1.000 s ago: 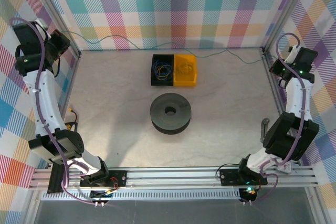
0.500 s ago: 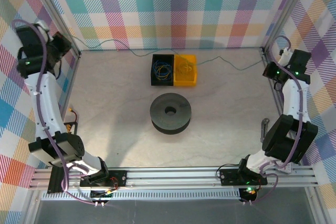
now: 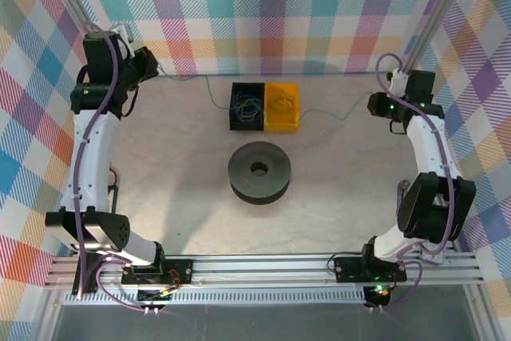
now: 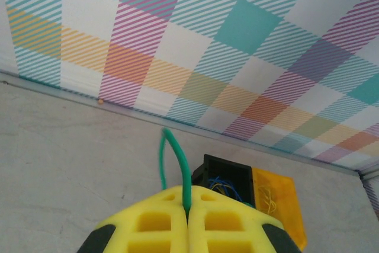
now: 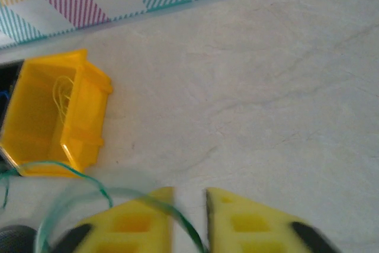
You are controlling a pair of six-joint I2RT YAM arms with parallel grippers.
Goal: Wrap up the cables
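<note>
A thin green cable [image 3: 188, 77] runs from my left gripper [image 3: 150, 68] along the back wall, dips by the black bin [image 3: 236, 123], then trails right to my right gripper [image 3: 374, 106]. The left wrist view shows my left gripper [image 4: 189, 191] shut on the green cable [image 4: 177, 157]. In the right wrist view my right gripper [image 5: 189, 194] has its jaws apart, and the green cable [image 5: 188, 227] lies loose through the gap. Blue and yellow cables [image 3: 249, 105] sit tangled in the black bin. The black spool [image 3: 259, 172] lies flat at mid-table.
A yellow bin [image 3: 284, 124] holding a thin yellow wire adjoins the black bin. Plaid walls and metal posts [image 3: 441, 17] close in the back and sides. A slotted rail [image 3: 263, 265] runs along the near edge. Bare tabletop surrounds the spool.
Both arms swung inward from the side walls toward the bins. The right gripper's jaws parted. The green cable went slack and now sags beside the bins.
</note>
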